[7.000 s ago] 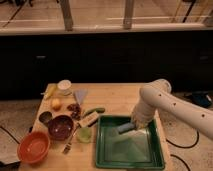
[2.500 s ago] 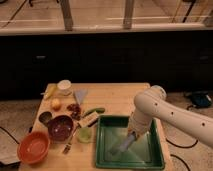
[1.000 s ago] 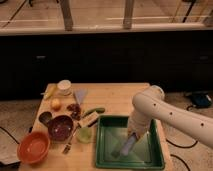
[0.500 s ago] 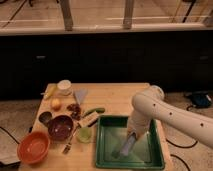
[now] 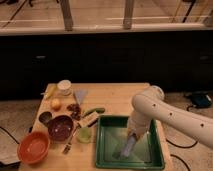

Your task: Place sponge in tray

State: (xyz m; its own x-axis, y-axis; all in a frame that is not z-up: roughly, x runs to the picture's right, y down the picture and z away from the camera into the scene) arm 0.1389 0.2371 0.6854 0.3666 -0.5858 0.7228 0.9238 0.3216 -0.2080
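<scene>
Looking across from the near edge, I see the dark-green tray (image 5: 100, 150) sitting at the table's (image 5: 115, 97) near right corner, its front rim right at that edge. The arm comes down from the right, and the gripper (image 5: 132, 136) is above the tray, right of its middle. The pale sponge (image 5: 126, 148) slants down from it, lower end at or just above the glossy bottom. Whether the gripper clamps the sponge or has let go, I cannot tell.

My worry is a downward push. It could shove the tray off the near edge, or the wrist could catch the right rim on the way up. A soft sponge might also cling and ride back out.

Farther left, the green cup (image 5: 84, 134) and purple bowl (image 5: 60, 127) stand well apart from all this.
</scene>
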